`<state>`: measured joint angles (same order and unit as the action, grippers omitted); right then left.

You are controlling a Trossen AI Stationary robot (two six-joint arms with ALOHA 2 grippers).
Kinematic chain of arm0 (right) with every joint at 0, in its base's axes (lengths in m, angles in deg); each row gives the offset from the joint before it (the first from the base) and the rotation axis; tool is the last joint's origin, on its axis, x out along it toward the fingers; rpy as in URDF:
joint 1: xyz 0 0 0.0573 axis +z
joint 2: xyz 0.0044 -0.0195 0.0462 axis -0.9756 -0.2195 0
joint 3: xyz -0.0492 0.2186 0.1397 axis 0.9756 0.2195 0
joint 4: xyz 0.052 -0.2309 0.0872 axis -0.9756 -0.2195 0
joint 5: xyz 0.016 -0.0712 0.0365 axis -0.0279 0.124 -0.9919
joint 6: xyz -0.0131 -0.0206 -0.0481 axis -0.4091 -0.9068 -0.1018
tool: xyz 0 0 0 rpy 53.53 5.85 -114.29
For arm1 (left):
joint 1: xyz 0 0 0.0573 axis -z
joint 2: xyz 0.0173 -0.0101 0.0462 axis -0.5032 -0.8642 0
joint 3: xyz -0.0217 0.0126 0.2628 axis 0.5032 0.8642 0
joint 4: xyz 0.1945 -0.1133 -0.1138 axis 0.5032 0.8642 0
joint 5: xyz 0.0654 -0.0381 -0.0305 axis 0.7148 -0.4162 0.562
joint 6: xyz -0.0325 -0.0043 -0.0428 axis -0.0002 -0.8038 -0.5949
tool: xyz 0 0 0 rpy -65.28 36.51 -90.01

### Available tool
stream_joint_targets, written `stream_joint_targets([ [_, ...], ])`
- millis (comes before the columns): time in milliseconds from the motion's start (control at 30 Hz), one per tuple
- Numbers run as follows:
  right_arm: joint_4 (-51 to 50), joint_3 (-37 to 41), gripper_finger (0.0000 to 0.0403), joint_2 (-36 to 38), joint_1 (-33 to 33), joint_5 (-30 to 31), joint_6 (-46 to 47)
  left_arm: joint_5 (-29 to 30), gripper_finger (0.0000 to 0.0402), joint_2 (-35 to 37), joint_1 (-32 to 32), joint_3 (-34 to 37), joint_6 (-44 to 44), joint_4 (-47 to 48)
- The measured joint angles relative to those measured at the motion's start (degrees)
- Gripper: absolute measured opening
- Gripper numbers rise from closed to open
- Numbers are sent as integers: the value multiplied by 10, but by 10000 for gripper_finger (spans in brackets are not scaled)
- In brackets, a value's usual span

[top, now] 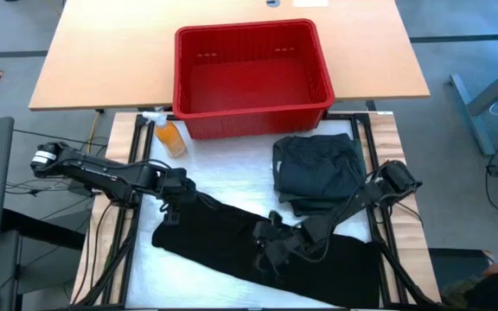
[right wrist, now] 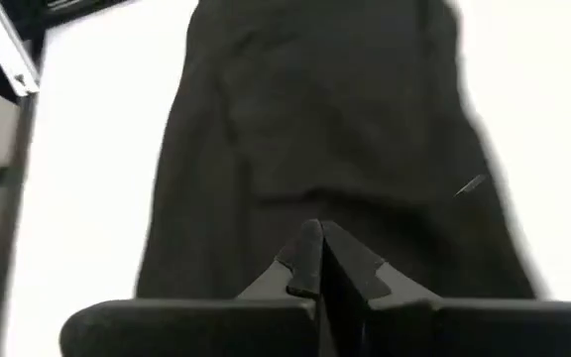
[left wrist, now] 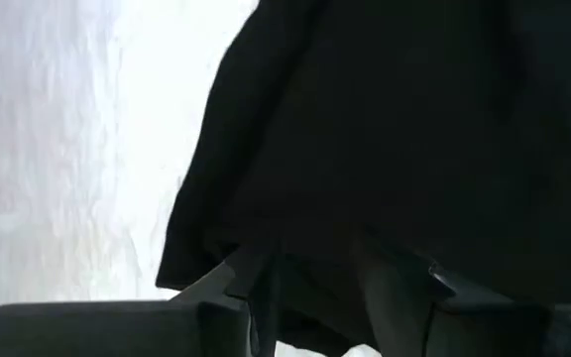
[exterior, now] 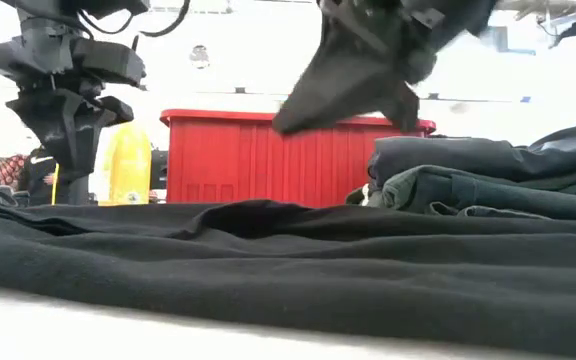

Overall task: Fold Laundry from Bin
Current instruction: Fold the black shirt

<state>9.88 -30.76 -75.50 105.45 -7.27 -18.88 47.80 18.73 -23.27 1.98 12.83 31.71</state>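
Note:
A long black cloth (top: 266,250) lies spread across the near part of the white-covered table; it also shows in the low view (exterior: 268,260). My left gripper (top: 173,200) is low at the cloth's far left corner, its fingers partly apart just above the cloth. My right gripper (top: 271,235) is over the cloth's middle, shut on nothing. A stack of folded dark garments (top: 318,168) rests on the table at the right. The red bin (top: 253,30) stands behind, with nothing in it. My left gripper has the cloth's left end (left wrist: 315,248) below its two open fingers (left wrist: 251,288), coming from above. The cloth there stays down on the table. One layer or several, I cannot tell. My right gripper is closed and empty above the cloth's middle. Nothing hangs from the fingers. The cloth lies flat below.
An orange spray bottle (top: 169,134) stands at the far left, beside the bin's near left corner. The folded stack (exterior: 488,175) sits close to the right arm. A person shows in the room behind at the left (exterior: 33,165).

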Motion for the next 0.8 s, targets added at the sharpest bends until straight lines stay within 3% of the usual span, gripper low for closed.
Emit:
stream_joint_targets([
  [133,-51,-1,75,15,-38,-19,-107,1,114,-32,-3,0,0,-8],
  [300,-65,-2,144,12,-91,-133,-209,8,115,-58,-3,0,1,-19],
  [433,-83,-2,179,12,-115,-146,-252,15,115,-66,-4,1,2,-17],
  [567,-65,-4,182,-2,-127,-201,-304,14,115,-65,-14,1,2,-17],
  [800,-68,-5,161,-28,-133,-203,-326,11,115,-65,-26,1,3,-17],
])
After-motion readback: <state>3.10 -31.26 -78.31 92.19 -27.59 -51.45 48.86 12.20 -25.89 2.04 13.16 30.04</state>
